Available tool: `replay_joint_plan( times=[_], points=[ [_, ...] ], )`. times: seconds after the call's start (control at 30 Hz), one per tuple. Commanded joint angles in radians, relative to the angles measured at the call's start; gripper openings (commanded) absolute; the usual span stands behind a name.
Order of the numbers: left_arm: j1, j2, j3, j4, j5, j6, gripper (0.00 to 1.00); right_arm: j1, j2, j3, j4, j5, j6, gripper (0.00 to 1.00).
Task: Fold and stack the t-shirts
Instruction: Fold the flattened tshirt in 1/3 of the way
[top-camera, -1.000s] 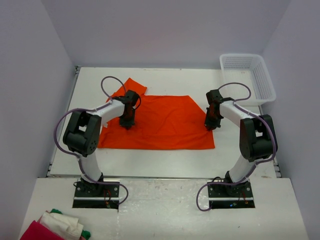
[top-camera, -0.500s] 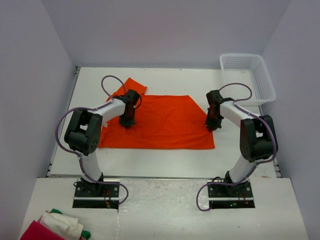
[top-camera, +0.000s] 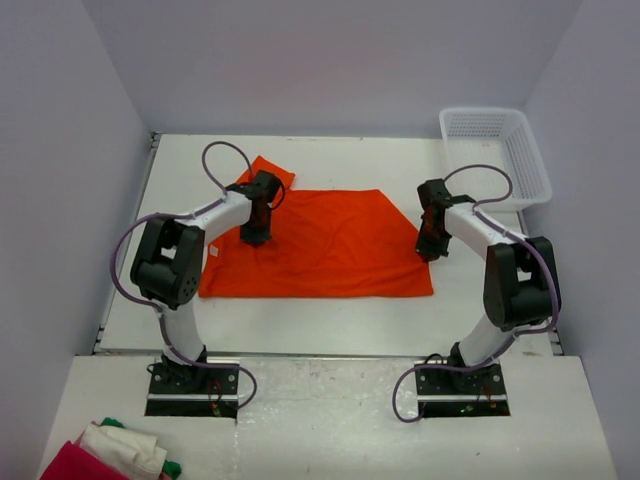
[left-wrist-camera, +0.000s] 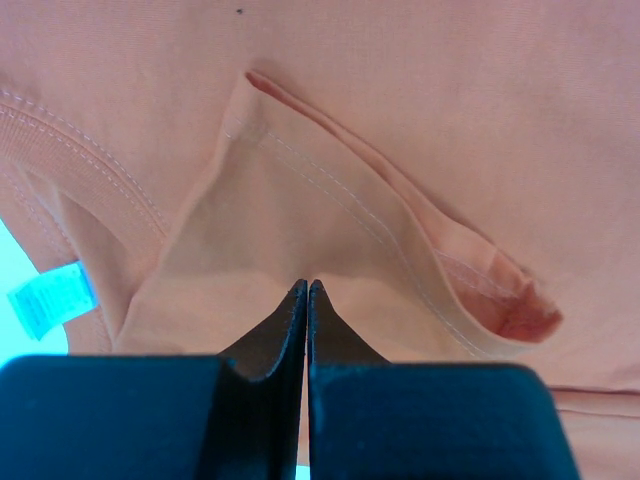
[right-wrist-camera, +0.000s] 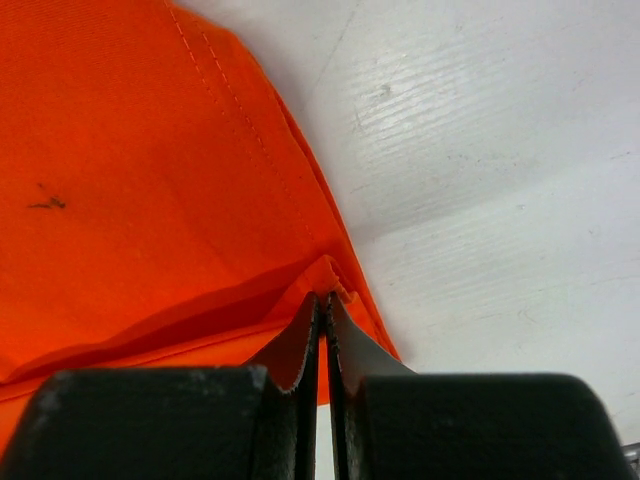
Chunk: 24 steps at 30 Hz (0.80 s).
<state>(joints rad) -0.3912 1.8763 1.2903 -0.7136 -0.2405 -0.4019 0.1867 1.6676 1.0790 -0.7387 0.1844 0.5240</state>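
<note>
An orange t-shirt (top-camera: 320, 245) lies spread on the white table, one sleeve sticking out at the back left. My left gripper (top-camera: 254, 236) is shut over the t-shirt (left-wrist-camera: 330, 230) near its left side, by the collar seam. My right gripper (top-camera: 430, 250) is shut on the t-shirt's right edge; in the right wrist view the cloth (right-wrist-camera: 150, 170) bunches between the closed fingers (right-wrist-camera: 290, 350). A small blue label (left-wrist-camera: 50, 298) shows at the left of the left wrist view.
A white plastic basket (top-camera: 497, 150) stands at the table's back right corner. A red, white and green cloth pile (top-camera: 110, 455) lies on the near platform at the bottom left. Grey walls close in the table on three sides.
The left gripper has moved slightly toward the back of the table and the right one slightly to the right, drawing the shirt with it; its right front corner has shifted a little to the right.
</note>
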Motion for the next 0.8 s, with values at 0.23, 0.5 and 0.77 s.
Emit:
replay_joint_plan(
  times=[0.23, 0.5, 0.77],
  points=[
    [0.005, -0.002, 0.017, -0.009, -0.059, -0.014, 0.00, -0.013, 0.051, 0.049, -0.015, -0.005, 0.011, 0.44],
    [0.000, -0.072, -0.058, 0.029, -0.039, -0.046, 0.00, -0.006, -0.114, 0.051, 0.018, -0.022, -0.042, 0.52],
    [-0.014, -0.196, -0.095, 0.048, 0.023, -0.035, 0.00, 0.213, -0.042, 0.180, 0.058, -0.178, -0.081, 0.00]
  ],
)
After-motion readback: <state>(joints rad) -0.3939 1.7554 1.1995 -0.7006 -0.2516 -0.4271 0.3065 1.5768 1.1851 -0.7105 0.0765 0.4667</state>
